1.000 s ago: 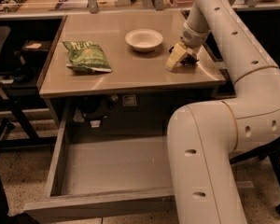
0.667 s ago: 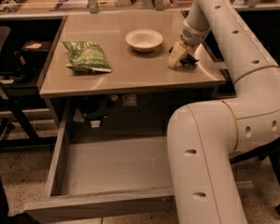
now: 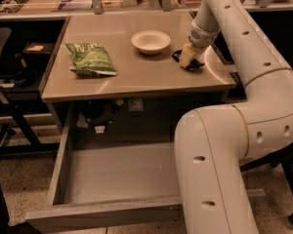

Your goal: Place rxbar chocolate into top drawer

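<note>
View from the open side of the counter (image 3: pixel 136 79), looking down over the drawer (image 3: pixel 112 174).

Arm (image 3: pixel 263 87): a thick white jointed arm rises at lower right, bends at the right edge of the view and reaches back over the counter's right part.

Hand (image 3: pixel 187 58): lowered to the counter surface at the right, just beside the bowl (image 3: pixel 150 41) and on its right. The hand is clenched.

Bar: a small dark shape (image 3: pixel 195 66) lies on the counter right at the tip of the hand. This is the bar, pinched in the hand. No bar lies in the drawer.

Drawer: pulled well out below the counter toward the viewer. It is about as wide as the counter, shallow, with grey wood-grain walls and a plain grey bottom. Its right part is hidden behind the arm.

Bowl: white, round, upright, near the middle of the counter toward the back.

Chip bag (image 3: pixel 90 59): green, lying flat on the left part of the counter, well apart from the bowl and the hand.

Below the counter edge, above the drawer's back, a small pale label (image 3: pixel 135 105) and dark cables (image 3: pixel 95 113) show in shadow.
</note>
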Controlling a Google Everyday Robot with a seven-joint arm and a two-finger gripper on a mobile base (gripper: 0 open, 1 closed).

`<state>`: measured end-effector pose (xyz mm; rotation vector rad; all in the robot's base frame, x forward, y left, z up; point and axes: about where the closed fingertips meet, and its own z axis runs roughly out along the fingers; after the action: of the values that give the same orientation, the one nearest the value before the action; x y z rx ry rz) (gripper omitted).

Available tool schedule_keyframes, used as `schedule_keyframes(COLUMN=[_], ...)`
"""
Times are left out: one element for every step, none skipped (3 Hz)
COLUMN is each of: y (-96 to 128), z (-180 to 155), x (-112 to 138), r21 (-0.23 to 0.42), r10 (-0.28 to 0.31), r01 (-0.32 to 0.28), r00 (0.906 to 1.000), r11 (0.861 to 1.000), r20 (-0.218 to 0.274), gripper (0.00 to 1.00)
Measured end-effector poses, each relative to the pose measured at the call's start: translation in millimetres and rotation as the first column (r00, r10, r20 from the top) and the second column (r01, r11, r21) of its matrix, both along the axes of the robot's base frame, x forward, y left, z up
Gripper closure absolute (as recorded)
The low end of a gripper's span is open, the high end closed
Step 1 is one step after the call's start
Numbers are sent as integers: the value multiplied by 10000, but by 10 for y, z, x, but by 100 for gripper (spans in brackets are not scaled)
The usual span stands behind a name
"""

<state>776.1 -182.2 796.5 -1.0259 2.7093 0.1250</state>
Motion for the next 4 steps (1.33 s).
schedule_keyframes(y=[8, 25, 30, -125], z=[78, 172, 184, 361], x=[-23, -54, -68, -98], r21=[-1, -1, -1, 402], r10=[-1, -2, -2, 75], r01=[1, 2, 2, -96], r00=[10000, 10000, 10000, 9986], r11=[10000, 10000, 10000, 9991], r20=[3, 8, 12, 521], gripper=[100, 100, 100, 100])
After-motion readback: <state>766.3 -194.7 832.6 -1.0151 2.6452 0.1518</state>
